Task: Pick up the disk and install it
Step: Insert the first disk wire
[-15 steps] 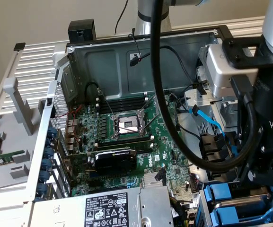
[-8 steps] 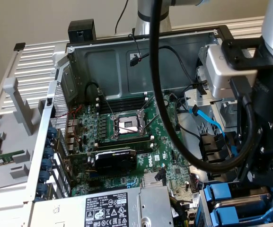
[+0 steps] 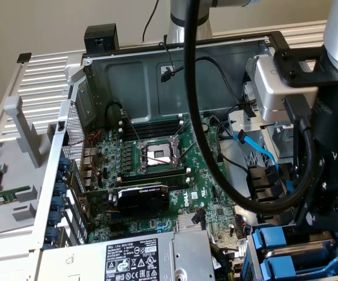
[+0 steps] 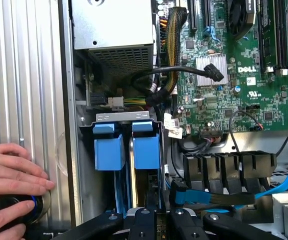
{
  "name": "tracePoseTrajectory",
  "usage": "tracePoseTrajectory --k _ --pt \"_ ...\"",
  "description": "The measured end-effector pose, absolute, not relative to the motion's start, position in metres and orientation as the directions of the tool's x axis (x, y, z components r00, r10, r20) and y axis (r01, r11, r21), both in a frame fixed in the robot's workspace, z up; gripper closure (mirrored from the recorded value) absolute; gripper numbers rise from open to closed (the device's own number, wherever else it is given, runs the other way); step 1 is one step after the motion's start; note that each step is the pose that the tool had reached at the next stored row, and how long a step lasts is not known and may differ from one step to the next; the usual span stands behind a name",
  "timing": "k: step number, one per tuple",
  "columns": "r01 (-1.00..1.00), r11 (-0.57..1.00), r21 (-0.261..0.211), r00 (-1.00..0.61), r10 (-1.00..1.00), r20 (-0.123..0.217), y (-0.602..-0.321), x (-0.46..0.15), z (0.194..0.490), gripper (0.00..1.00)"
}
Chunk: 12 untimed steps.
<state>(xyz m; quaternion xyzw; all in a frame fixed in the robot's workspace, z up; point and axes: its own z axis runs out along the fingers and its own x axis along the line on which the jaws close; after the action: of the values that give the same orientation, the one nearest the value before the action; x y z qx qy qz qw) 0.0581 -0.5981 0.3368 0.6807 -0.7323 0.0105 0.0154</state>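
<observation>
**Disk down in the drive bay**

Beige wall behind, open Dell tower lying on its side on the tabletop (image 3: 16, 228), side panel off. I see the motherboard (image 3: 157, 175) with bare CPU socket (image 3: 157, 155), graphics card (image 3: 142, 199) and the grey power-supply box (image 3: 151, 257) along the near edge.

Gripper (image 4: 151, 220) is parked over the drive cage (image 3: 292, 257) at the corner on the exterior view's right. Fingers are nearly closed, with nothing between them, to the right of a thin upright edge that runs down between the two blue carrier handles. I read that as the disk (image 4: 146, 170) in its blue carrier frame, sitting edge-on in the bay. Little of its metal body shows, so I can't confirm the label.

Blue handles (image 4: 109, 147) sit side by side in the cage, just under the metal lip. Blue SATA cable (image 4: 278, 187) lies loose beside it, near the black connector block (image 4: 228, 170).

A person's hand (image 4: 11, 170) rests on the ribbed metal tabletop beside the case, with fingertips on a round black button with a blue ring (image 4: 11, 212), well clear of the gripper.

Progress, my call: pick is done, disk is released in the bay. At most a final press is left. Can't tell whether the carrier has latched.
</observation>
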Motion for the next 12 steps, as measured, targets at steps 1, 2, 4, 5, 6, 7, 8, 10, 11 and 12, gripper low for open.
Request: tracePoseTrajectory --k 1,2,4,5,6,7,8,10,11,12 --pt "-0.997 0.073 0.006 -0.073 -0.997 0.037 -0.5981 0.0581 0.3367 0.83" --pt "-0.997 0.073 0.006 -0.073 -0.997 0.037 -0.5981 0.0581 0.3367 0.83" --pt "-0.997 0.073 0.006 -0.073 -0.997 0.037 -0.5981 0.0583 0.3367 0.83" --pt "-0.997 0.073 0.006 -0.073 -0.997 0.037 -0.5981 0.0584 0.3367 0.83" --pt "-0.997 0.073 0.006 -0.073 -0.997 0.037 -0.5981 0.0586 0.3367 0.83" --pt "-0.997 0.073 0.006 -0.073 -0.997 0.037 -0.5981 0.0590 0.3366 0.83" --pt "-0.997 0.073 0.006 -0.073 -0.997 0.037 -0.5981 0.0592 0.3366 0.83" --pt "-0.997 0.073 0.006 -0.073 -0.997 0.037 -0.5981 0.0595 0.3367 0.83" --pt "-0.997 0.073 0.006 -0.073 -0.997 0.037 -0.5981 0.0596 0.3367 0.83" --pt "-0.997 0.073 0.006 -0.073 -0.997 0.037 -0.5982 0.0597 0.3366 0.83"
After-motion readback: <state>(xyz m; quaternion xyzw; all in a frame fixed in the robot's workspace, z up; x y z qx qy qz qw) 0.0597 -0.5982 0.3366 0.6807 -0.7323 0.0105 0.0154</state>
